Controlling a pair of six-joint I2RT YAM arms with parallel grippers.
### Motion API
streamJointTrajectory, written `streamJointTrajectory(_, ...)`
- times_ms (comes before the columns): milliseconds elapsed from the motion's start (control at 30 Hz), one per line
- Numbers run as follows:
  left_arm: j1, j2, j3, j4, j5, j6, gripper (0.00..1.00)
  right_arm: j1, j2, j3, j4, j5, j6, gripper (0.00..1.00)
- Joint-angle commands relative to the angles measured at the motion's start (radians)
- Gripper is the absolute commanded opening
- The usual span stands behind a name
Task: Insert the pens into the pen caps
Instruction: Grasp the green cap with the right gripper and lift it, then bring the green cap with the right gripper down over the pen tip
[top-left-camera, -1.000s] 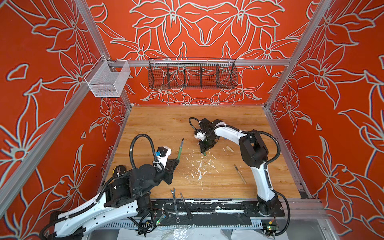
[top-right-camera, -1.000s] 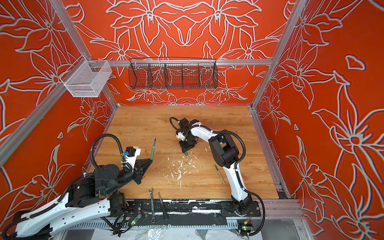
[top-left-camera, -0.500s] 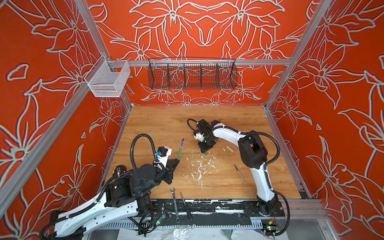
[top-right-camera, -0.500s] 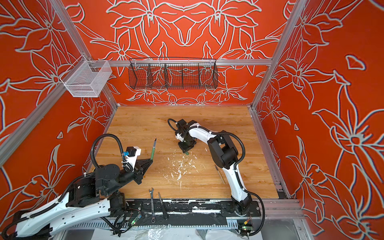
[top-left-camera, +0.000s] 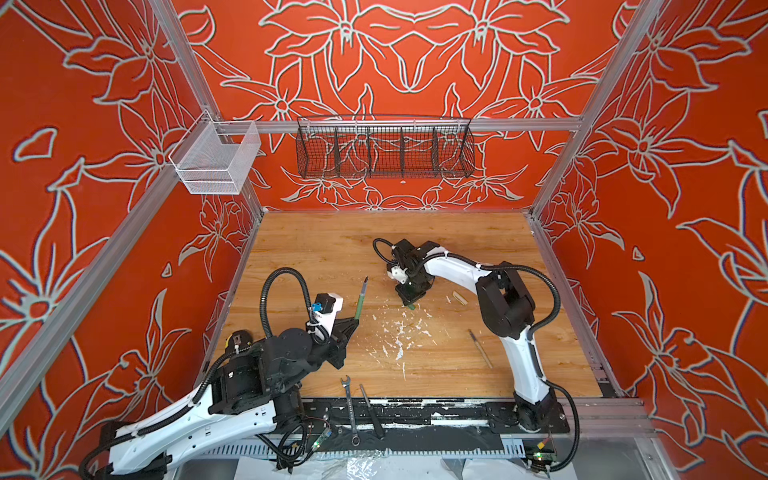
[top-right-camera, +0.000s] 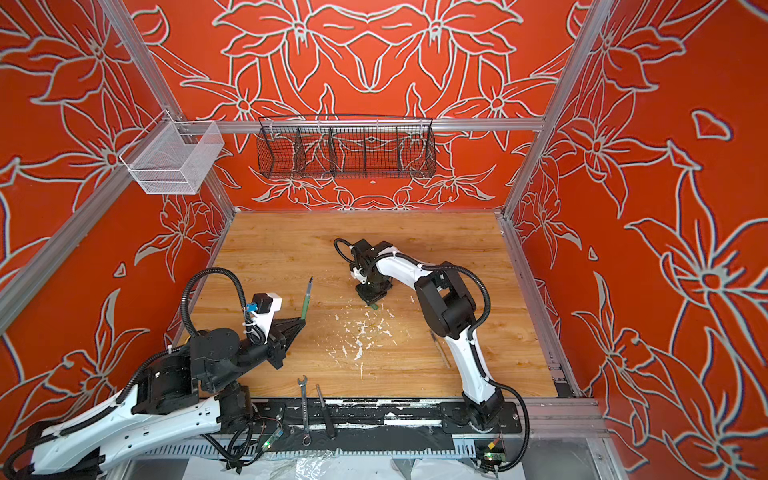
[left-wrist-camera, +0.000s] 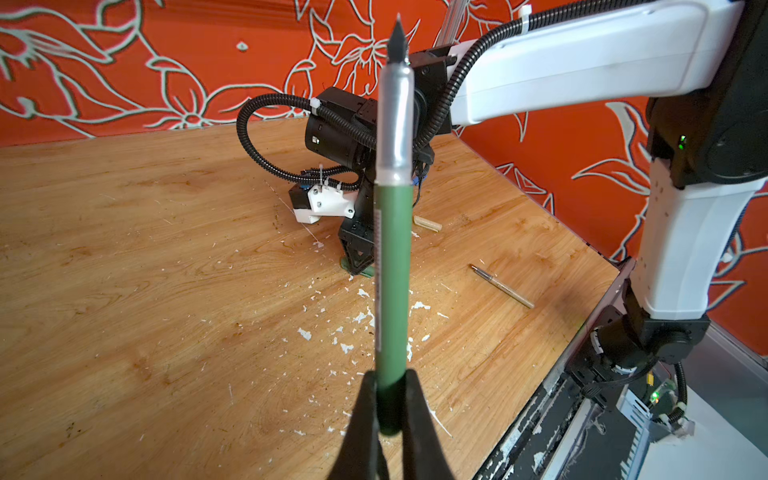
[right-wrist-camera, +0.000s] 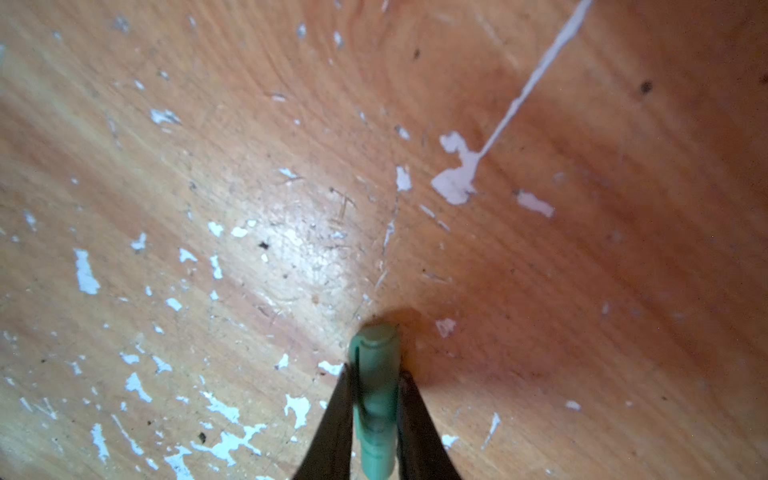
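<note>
Matching green: dark-tipped pen (left-wrist-camera: 392, 291) and stubby cap (right-wrist-camera: 376, 395).

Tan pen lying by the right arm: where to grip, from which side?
Best bet: the tail half of the tan pen, from straight above, fingers closing across the barrel. It lies flat on the table with nothing touching it, so both long sides are open; the dark tip, pointing at the far wall, stays free for a cap.

You are viewing a robotics lab cell: aluminium frame (top-left-camera: 519, 124), printed orange walls (top-left-camera: 415, 50), wooden tabletop (top-left-camera: 332, 249), two rail-mounted robot arms (top-left-camera: 453, 268).
</note>
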Motion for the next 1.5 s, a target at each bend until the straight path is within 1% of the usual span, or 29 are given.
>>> streamJointTrajectory(0,-0.005,-0.004,-0.006,0.011,-0.001,0.016,0.00,-0.001,-0.072,-0.024,-0.019,-0.015,0.006,0.17)
streamJointTrajectory(67,-0.005,0.005,-0.006,0.013,0.003,0.020,0.00,-0.004,-0.106,-0.042,0.001,-0.036,0.016,0.15)
streamJointTrajectory(200,-0.004,0.015,-0.013,0.039,0.013,0.034,0.00,-0.014,-0.207,-0.116,0.088,-0.087,0.053,0.07)
streamJointTrajectory(233,-0.005,0.015,-0.020,0.053,0.016,0.043,0.00,-0.018,-0.242,-0.145,0.122,-0.102,0.069,0.04)
streamJointTrajectory(400,-0.005,-0.005,-0.082,0.171,0.027,0.098,0.00,-0.025,-0.453,-0.328,0.337,-0.167,0.143,0.00)
streamJointTrajectory(567,-0.005,-0.009,-0.148,0.309,0.080,0.159,0.00,-0.027,-0.693,-0.539,0.577,-0.192,0.236,0.00)
streamJointTrajectory(833,-0.004,0.055,-0.151,0.338,0.171,0.216,0.00,-0.032,-1.048,-0.810,0.883,-0.152,0.389,0.00)
streamJointTrajectory(967,-0.004,0.062,-0.167,0.381,0.229,0.219,0.00,-0.034,-1.178,-0.902,0.991,-0.131,0.438,0.00)
streamJointTrajectory(1033,-0.004,0.052,-0.187,0.421,0.253,0.222,0.00,-0.034,-1.232,-0.932,1.037,-0.123,0.451,0.00)
streamJointTrajectory(1167,-0.004,0.056,-0.191,0.428,0.191,0.206,0.00,-0.033,-1.291,-0.943,1.038,-0.099,0.468,0.00)
streamJointTrajectory(1333,-0.005,0.158,-0.161,0.418,0.090,0.213,0.00,-0.033,-1.325,-0.970,1.110,-0.055,0.499,0.00)
streamJointTrajectory(1400,-0.005,0.197,-0.148,0.426,0.067,0.216,0.00,-0.031,-1.325,-0.973,1.141,-0.045,0.512,0.00)
streamJointTrajectory(1467,-0.005,0.224,-0.147,0.453,0.066,0.230,0.00,-0.023,-1.322,-0.987,1.206,-0.056,0.536,0.00)
